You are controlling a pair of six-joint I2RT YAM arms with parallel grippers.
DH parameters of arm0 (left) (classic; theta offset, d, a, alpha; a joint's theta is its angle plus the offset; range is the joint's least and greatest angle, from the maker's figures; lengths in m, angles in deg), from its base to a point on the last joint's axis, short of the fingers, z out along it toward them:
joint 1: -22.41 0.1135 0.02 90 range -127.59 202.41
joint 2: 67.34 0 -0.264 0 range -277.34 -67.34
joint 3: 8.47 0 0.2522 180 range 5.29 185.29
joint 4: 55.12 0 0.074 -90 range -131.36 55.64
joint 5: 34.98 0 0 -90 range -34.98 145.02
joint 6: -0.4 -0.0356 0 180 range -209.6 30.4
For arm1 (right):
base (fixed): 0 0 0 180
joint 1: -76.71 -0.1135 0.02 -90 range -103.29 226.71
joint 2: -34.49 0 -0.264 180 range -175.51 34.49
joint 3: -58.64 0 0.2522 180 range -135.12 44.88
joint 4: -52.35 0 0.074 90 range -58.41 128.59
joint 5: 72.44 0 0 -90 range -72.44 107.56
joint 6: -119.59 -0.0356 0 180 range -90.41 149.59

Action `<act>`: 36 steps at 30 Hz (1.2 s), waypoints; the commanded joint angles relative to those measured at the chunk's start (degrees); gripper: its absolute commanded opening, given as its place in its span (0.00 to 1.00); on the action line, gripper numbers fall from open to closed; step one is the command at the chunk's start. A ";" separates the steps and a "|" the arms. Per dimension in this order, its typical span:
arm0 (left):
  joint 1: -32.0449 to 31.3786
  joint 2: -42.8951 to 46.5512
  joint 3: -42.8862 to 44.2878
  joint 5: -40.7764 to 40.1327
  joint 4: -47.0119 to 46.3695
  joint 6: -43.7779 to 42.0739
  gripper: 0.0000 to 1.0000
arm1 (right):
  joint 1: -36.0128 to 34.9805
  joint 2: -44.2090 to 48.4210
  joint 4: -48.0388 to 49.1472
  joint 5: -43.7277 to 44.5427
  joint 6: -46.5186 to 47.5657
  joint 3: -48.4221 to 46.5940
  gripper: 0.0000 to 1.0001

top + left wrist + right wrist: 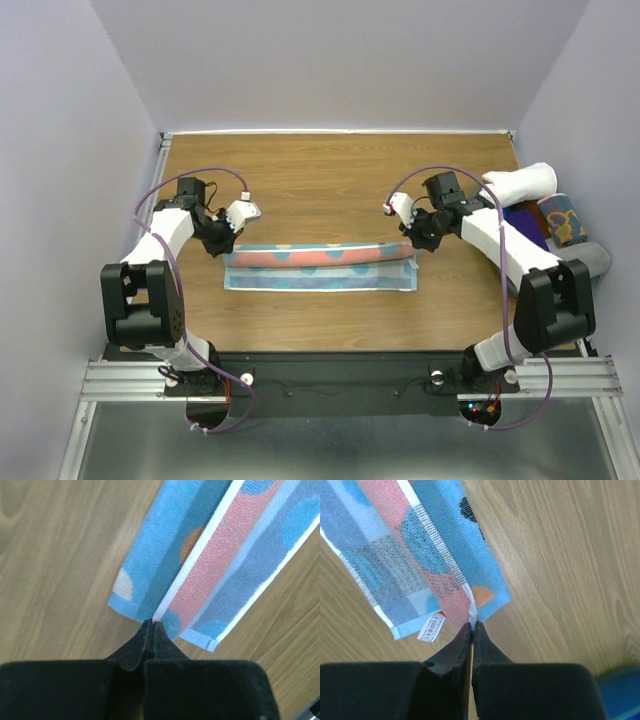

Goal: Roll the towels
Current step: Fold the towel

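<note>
A light blue towel (320, 268) with orange and teal dots lies folded lengthwise into a long strip across the middle of the table. Its upper layer is raised as a fold along the far edge. My left gripper (229, 249) is shut on the left end of that fold; the left wrist view has the tips (152, 622) pinching the towel's (220, 555) white hem. My right gripper (410, 246) is shut on the right end, and the right wrist view shows the tips (474, 624) clamping the towel's (420, 555) corner beside a barcode label (431, 628).
At the table's right edge lie a white rolled cloth (520, 184), a navy and yellow rolled towel (560, 222) and a grey piece (592, 258). A blue patch (620, 690) shows low right in the right wrist view. Walls close in the table on three sides.
</note>
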State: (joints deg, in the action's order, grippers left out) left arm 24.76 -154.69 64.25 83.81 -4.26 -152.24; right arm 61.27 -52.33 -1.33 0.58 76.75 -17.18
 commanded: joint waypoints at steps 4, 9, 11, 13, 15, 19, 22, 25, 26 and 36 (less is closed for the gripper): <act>0.37 2.53 4.06 1.79 4.37 -1.26 0.00 | -0.03 6.93 -3.76 -0.87 2.41 2.38 0.01; 0.37 4.20 2.57 0.74 4.82 -2.49 0.00 | -0.03 7.81 -4.11 -0.43 4.08 4.75 0.00; 0.46 5.08 1.43 -0.05 4.73 -3.02 0.00 | -0.03 7.20 -4.11 -0.61 4.35 5.28 0.01; 0.46 5.87 -0.07 -0.49 4.38 -3.72 0.00 | -0.03 6.41 -4.11 -0.87 4.52 5.90 0.01; 0.46 6.58 -1.03 -0.58 4.30 -4.51 0.00 | -0.03 5.97 -4.11 -1.57 4.79 6.34 0.01; 0.46 6.41 -3.75 -1.46 3.24 -5.04 0.00 | -0.11 5.88 -4.11 -2.80 5.14 7.66 0.01; 0.37 6.14 -5.16 -1.73 1.93 -5.31 0.00 | -0.38 5.97 -4.20 -3.33 5.31 8.01 0.01; 0.38 5.62 -5.43 -1.81 0.96 -4.70 0.00 | -0.99 6.41 -4.38 -3.77 4.97 8.62 0.01; 0.46 5.44 -5.35 -1.73 0.78 -4.61 0.00 | -1.34 6.32 -4.46 -4.12 4.79 8.71 0.00; 0.46 4.65 0.63 -0.50 2.71 -3.11 0.00 | -1.70 7.11 -6.30 -2.19 3.91 4.59 0.01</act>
State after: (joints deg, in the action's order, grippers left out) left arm 24.76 -150.91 61.23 83.07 -2.86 -155.71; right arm 59.81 -46.54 -5.15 -3.13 80.82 -9.38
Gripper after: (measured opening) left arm 0.018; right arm 0.043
